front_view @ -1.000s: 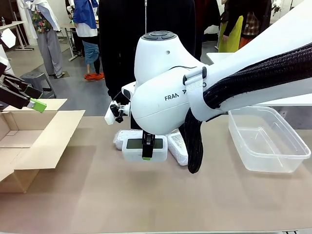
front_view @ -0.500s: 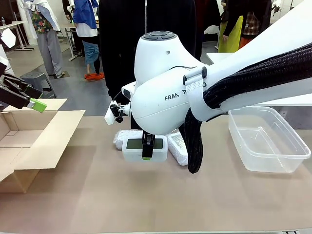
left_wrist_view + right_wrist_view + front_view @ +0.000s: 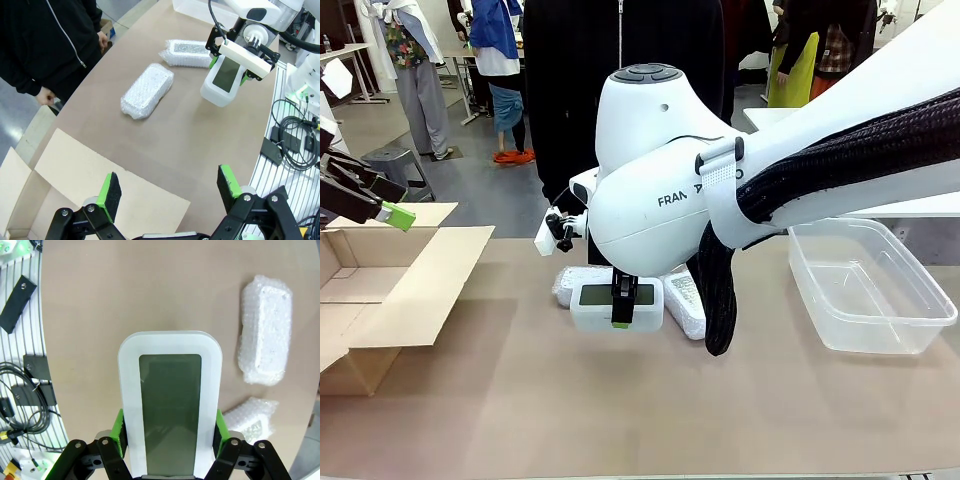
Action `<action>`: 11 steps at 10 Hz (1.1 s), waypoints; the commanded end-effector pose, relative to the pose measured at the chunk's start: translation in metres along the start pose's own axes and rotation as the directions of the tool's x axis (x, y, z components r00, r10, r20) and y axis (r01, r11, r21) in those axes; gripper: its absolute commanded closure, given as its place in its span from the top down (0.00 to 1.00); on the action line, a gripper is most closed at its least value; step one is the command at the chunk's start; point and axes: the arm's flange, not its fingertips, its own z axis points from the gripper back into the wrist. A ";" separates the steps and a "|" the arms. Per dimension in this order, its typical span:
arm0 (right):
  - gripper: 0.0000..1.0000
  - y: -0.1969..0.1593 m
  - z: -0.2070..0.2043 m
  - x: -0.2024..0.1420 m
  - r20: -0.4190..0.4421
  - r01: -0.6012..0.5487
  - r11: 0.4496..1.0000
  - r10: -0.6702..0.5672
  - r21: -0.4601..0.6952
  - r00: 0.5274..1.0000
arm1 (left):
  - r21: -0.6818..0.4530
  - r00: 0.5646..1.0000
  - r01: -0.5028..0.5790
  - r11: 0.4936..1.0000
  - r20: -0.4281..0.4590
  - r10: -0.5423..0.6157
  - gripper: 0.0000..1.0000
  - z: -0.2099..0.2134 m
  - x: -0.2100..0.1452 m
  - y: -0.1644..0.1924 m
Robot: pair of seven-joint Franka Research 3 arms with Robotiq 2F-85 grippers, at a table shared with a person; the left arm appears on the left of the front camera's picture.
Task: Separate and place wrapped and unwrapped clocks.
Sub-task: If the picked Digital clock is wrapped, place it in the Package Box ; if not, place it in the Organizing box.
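Observation:
The unwrapped clock [image 3: 616, 306], white with a grey-green screen, sits in my right gripper [image 3: 619, 304], which is shut on its two long sides at mid-table. In the right wrist view the green pads [image 3: 119, 433] press both edges of the clock [image 3: 170, 400]. Two bubble-wrapped clocks lie just behind it, one to the left [image 3: 575, 281] and one to the right [image 3: 684, 300]. Whether the bare clock touches the table I cannot tell. My left gripper [image 3: 388, 211] hangs open over the cardboard box. Its wrist view shows both wrapped clocks [image 3: 147, 90] [image 3: 187, 52] and the held clock [image 3: 224, 79].
An open cardboard box [image 3: 418, 290] with spread flaps stands at the table's left. A clear plastic container [image 3: 812, 282] sits at the right. A person in a black jacket stands at the far edge with a hand [image 3: 46, 95] hanging down. The right arm's bulky elbow hides the person's middle.

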 end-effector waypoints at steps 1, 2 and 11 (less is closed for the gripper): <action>0.78 -0.011 0.012 -0.003 0.017 0.105 0.994 -0.106 0.015 0.994 | -0.011 1.000 0.011 1.000 0.016 -0.011 1.00 0.000 0.000 0.002; 0.78 -0.025 0.030 -0.010 0.056 0.199 0.980 -0.198 -0.018 0.979 | -0.011 1.000 0.011 1.000 0.016 -0.011 1.00 0.000 0.000 0.002; 0.78 -0.107 0.140 -0.184 0.302 0.958 0.266 -0.909 -0.111 0.287 | -0.011 1.000 0.011 1.000 0.016 -0.011 1.00 0.000 0.000 0.002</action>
